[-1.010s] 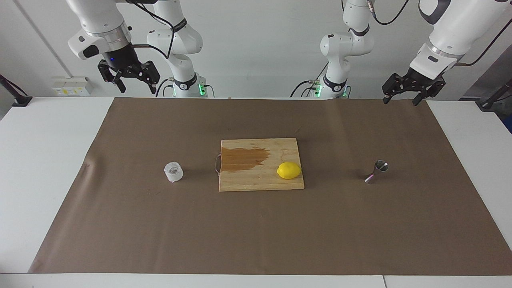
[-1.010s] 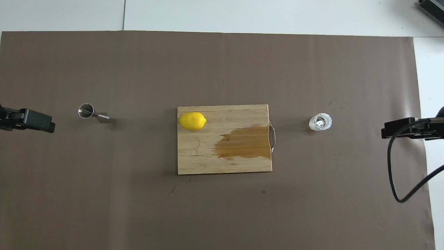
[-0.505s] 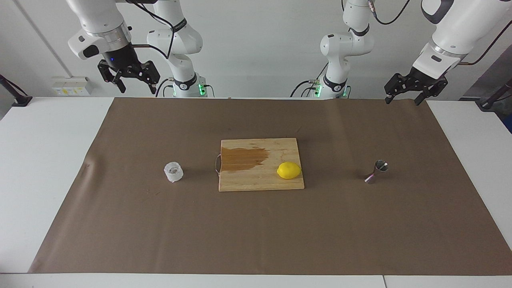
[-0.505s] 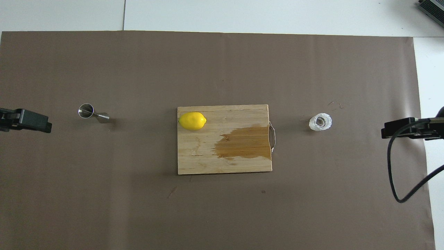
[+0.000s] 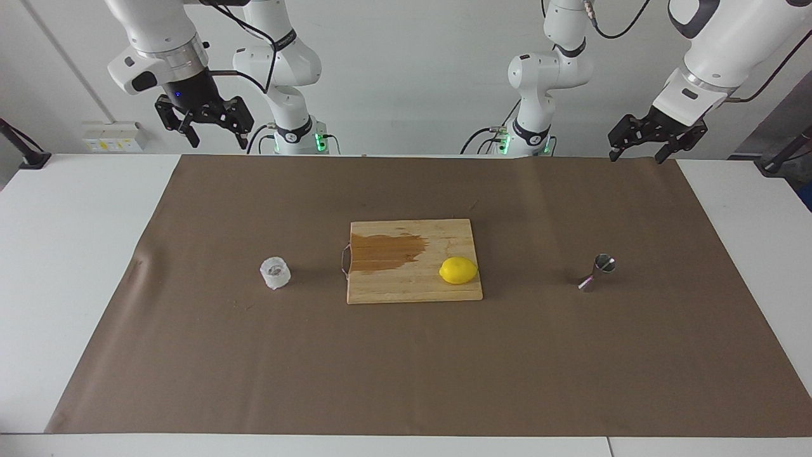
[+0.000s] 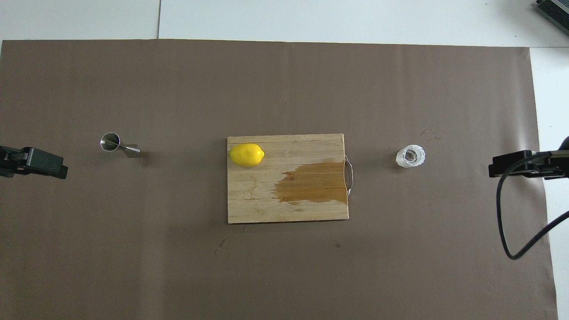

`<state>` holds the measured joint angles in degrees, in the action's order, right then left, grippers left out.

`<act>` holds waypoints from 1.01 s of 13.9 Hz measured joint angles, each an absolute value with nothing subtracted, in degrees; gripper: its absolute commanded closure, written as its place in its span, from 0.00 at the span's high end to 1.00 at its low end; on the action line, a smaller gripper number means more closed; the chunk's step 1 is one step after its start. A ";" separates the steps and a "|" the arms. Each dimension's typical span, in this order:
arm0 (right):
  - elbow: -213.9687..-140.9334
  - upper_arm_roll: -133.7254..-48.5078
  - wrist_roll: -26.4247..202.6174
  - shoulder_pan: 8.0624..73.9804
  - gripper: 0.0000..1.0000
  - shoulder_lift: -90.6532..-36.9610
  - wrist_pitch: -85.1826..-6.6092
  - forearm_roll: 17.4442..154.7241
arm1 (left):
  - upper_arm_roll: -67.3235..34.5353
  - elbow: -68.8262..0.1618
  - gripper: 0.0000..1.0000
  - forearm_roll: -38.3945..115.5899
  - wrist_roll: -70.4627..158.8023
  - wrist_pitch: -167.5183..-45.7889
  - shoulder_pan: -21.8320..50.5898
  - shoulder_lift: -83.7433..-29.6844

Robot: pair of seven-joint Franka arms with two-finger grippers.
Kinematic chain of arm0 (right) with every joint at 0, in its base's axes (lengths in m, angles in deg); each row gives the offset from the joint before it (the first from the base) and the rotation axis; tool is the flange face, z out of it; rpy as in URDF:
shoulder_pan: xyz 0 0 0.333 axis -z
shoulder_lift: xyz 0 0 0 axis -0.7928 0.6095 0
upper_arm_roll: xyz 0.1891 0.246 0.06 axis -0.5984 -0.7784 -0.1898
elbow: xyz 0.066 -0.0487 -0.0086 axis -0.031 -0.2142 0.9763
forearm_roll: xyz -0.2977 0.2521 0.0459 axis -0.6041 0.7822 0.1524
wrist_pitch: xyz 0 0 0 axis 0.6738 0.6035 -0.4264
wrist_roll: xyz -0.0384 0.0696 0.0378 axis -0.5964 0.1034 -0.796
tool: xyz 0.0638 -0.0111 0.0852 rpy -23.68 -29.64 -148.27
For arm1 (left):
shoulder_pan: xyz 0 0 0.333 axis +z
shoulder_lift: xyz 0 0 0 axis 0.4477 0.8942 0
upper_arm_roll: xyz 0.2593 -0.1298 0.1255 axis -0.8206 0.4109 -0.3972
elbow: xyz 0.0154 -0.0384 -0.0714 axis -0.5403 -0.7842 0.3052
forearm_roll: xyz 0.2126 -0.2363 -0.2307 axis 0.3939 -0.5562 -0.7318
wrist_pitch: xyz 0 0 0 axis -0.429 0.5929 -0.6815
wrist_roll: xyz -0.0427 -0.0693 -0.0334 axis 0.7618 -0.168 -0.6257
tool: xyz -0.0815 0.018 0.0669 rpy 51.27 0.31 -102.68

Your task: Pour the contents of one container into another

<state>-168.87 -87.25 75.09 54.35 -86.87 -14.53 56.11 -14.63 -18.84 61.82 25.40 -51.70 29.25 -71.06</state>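
The clear textured glass cup (image 5: pixel 275 273) stands upright on the brown mat toward the right arm's end of the table; it also shows in the overhead view (image 6: pixel 410 156). The silver hourglass jigger (image 5: pixel 597 271) stands on the mat toward the left arm's end, and shows in the overhead view too (image 6: pixel 119 146). My right gripper (image 5: pixel 216 136) is open and empty, high in the air over the mat at its own end. My left gripper (image 5: pixel 636 155) is open and empty, high over the mat at its own end. Both are far from the cup and the jigger.
A wooden cutting board (image 5: pixel 380 285) with a metal handle lies at the mat's middle, between the cup and the jigger. It has a dark wet stain, and a yellow lemon (image 5: pixel 458 270) lies on it. A black cable (image 6: pixel 502 222) hangs by the right arm.
My left gripper has shifted slightly toward the robots' side, still high and open. The right gripper, cup and jigger have not moved.
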 measured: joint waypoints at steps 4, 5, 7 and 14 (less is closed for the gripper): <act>-168.87 -87.25 75.09 54.35 1.00 -86.87 -14.54 56.11 | -14.37 -20.36 1.00 61.52 25.40 -56.45 29.18 -71.75; -168.87 -87.25 75.09 54.35 1.00 -86.87 -14.53 56.11 | -14.36 -20.43 1.00 61.16 25.40 -56.47 29.18 -71.78; -168.87 -87.25 75.09 54.35 1.00 -86.87 -14.54 56.11 | -14.35 -20.51 1.00 60.75 25.40 -56.48 29.17 -71.79; -168.87 -87.25 75.09 54.35 1.00 -86.87 -14.54 56.11 | -14.89 -21.91 1.00 51.82 25.92 -56.16 30.33 -71.96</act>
